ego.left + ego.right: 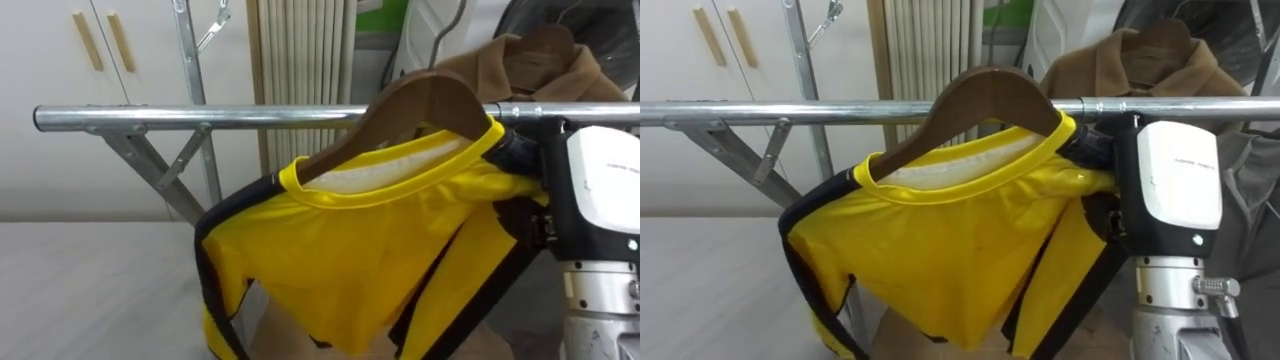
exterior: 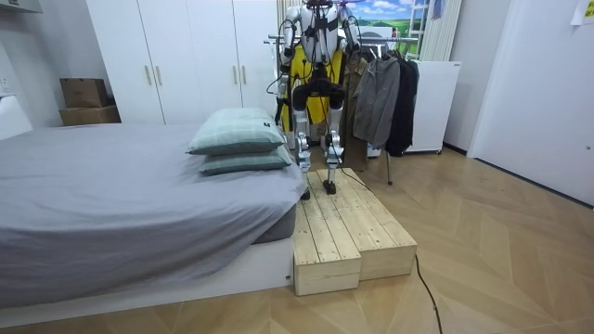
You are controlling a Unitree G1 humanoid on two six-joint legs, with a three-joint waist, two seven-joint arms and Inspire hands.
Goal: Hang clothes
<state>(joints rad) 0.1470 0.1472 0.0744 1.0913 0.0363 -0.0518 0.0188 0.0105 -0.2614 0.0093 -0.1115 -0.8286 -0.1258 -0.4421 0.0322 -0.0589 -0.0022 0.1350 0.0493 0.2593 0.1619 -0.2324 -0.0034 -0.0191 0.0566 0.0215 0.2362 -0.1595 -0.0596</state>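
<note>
Right hand (image 1: 1102, 150) is just below the rail (image 1: 200, 117), near its right part. Its dark fingers (image 1: 517, 152) are closed on the right shoulder of the shirt, with bunched yellow cloth caught in the grip. The white wrist housing is right of that, below the rail.

The hanger is tilted, right end high, left end low. Its top arch crosses in front of the rail, and the hook is only partly visible, so I cannot tell if it is on the rail. The yellow shirt (image 1: 370, 250) is on the hanger and hangs below the rail, with black stripes down the sides and sleeves and a white lining at the neck. The collar sits just under the rail and the body drapes down and left.

A brown coat (image 1: 540, 65) on its own hanger is behind the rail at the right end. The slanted braces (image 1: 150, 165) run down from the rail's left part. The upright post (image 1: 190, 70) is behind the rail, left of centre. Pleated beige curtain (image 1: 300, 60) is behind the rail's middle. The white wardrobe (image 1: 60, 90) with wooden handles is behind the rail's left end. A grey bed (image 1: 80, 280) is below the rail, left side.

In the room view the robot stands on a wooden platform (image 2: 348, 232), back to the camera, facing the rail. Dark jackets (image 2: 380, 97) hang on the room view's right of it. Two pillows (image 2: 237, 139) lie on the bed beside the platform, and cardboard boxes (image 2: 83, 97) are far left by the wardrobe.
</note>
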